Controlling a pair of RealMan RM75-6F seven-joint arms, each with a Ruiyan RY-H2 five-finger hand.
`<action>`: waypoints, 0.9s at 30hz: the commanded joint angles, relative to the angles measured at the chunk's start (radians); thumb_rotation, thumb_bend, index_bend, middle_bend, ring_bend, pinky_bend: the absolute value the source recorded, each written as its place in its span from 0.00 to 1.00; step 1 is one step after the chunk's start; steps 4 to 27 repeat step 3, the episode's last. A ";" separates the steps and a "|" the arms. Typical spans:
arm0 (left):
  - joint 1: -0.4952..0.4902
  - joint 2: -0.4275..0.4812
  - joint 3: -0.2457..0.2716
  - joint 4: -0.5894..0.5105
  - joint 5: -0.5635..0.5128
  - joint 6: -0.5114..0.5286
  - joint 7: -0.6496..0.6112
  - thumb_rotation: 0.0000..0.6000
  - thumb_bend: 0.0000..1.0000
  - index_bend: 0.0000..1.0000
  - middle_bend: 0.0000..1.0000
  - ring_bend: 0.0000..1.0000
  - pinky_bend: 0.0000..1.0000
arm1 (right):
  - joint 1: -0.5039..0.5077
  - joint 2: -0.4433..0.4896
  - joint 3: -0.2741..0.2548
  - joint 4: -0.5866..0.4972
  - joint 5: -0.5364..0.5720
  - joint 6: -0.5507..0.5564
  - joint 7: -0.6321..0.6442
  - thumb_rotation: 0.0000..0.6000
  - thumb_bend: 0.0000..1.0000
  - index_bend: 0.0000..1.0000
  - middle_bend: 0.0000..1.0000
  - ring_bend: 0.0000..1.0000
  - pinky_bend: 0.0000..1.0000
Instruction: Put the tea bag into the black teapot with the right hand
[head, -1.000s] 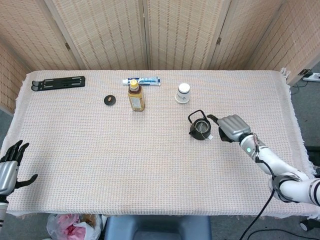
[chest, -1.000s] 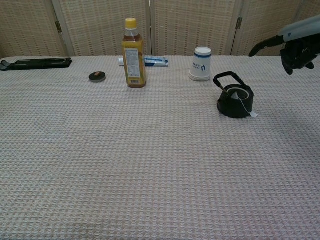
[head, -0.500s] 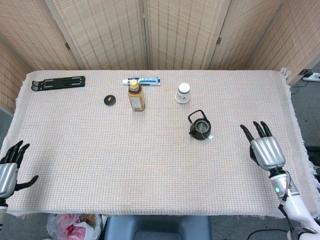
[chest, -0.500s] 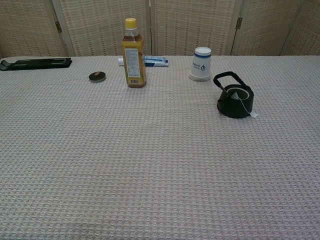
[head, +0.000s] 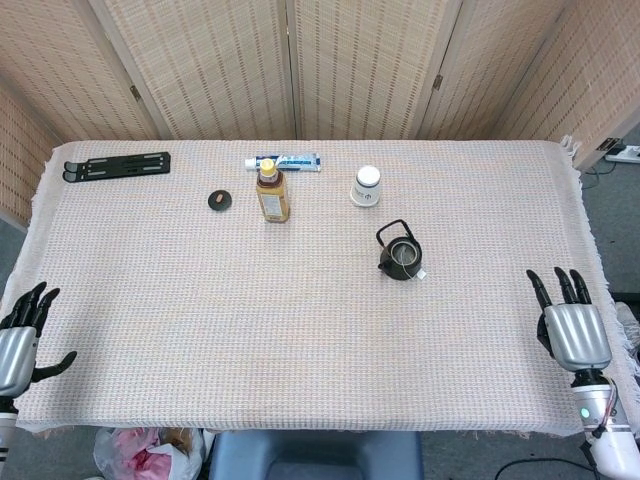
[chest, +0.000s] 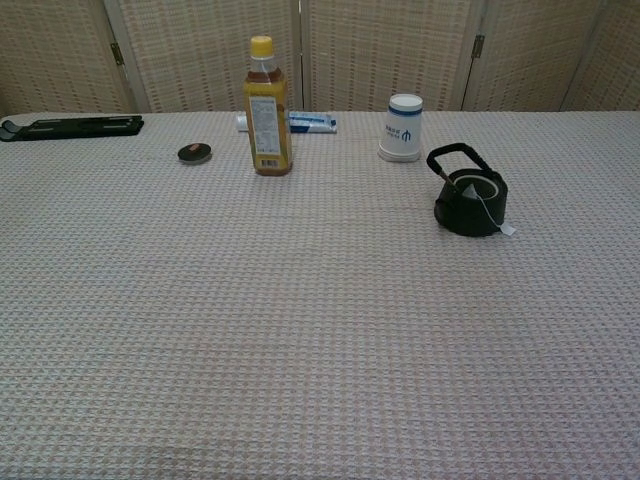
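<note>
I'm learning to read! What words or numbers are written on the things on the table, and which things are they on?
White cup: a small blue mark, too small to read.
Yellow-capped bottle: printed label, too blurred to read.
Toothpaste tube: blue and white print, too small to read.
Black teapot and its tea bag tag: no readable text.
Nothing can be quoted.

Head view: high above the near edge, looking steeply down, far enough to take in the whole table (head: 150, 300) and the folding screen (head: 300, 60) behind it. Chest view: lower, but above the table, looking down at a slant toward that screen, much closer. Shared by both: the table's middle and far edge.
</note>
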 joint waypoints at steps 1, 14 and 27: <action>0.002 -0.002 -0.001 -0.003 -0.001 0.005 0.004 1.00 0.26 0.00 0.00 0.03 0.26 | -0.017 0.007 0.018 0.001 -0.022 0.000 0.015 1.00 0.17 0.00 0.00 0.00 0.00; 0.003 -0.002 -0.001 -0.004 0.000 0.008 0.005 1.00 0.26 0.00 0.00 0.03 0.26 | -0.024 0.008 0.025 0.001 -0.032 -0.004 0.015 1.00 0.17 0.00 0.00 0.00 0.00; 0.003 -0.002 -0.001 -0.004 0.000 0.008 0.005 1.00 0.26 0.00 0.00 0.03 0.26 | -0.024 0.008 0.025 0.001 -0.032 -0.004 0.015 1.00 0.17 0.00 0.00 0.00 0.00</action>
